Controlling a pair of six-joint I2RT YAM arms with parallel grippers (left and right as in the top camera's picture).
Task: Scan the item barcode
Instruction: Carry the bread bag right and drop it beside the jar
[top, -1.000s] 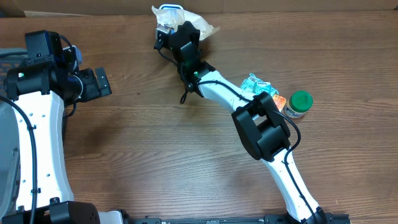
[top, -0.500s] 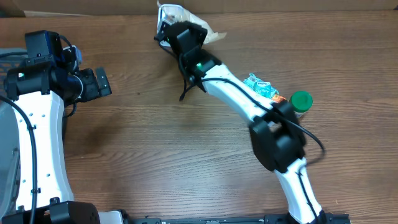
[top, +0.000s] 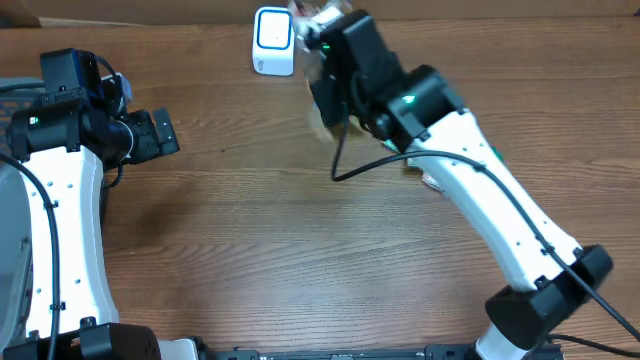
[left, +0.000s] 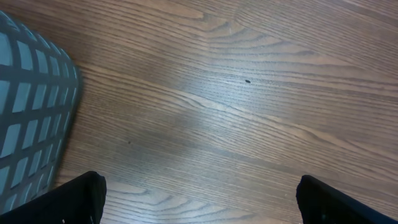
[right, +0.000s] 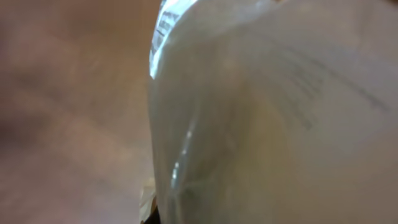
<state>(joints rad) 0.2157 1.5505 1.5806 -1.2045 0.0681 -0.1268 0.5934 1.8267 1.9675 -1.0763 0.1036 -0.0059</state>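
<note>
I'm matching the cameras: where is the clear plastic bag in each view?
Overhead: clear plastic bag top centre, blurred, right of the white scanner.
Left wrist: not in it.
Right wrist: fills most of the frame.
Shared landmark: wooden table, in all three.

Left tool (top: 163, 133) spread wide; right tool (top: 322, 30) clamped tight, reaching far forward.

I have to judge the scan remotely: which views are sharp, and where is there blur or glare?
Right wrist: the bag fills the frame, out of focus, with a bright glare streak along its edge. Overhead: the table and scanner are sharp, but the right arm and the bag show motion blur. Left wrist: sharp wood grain, only a soft sheen.
</note>
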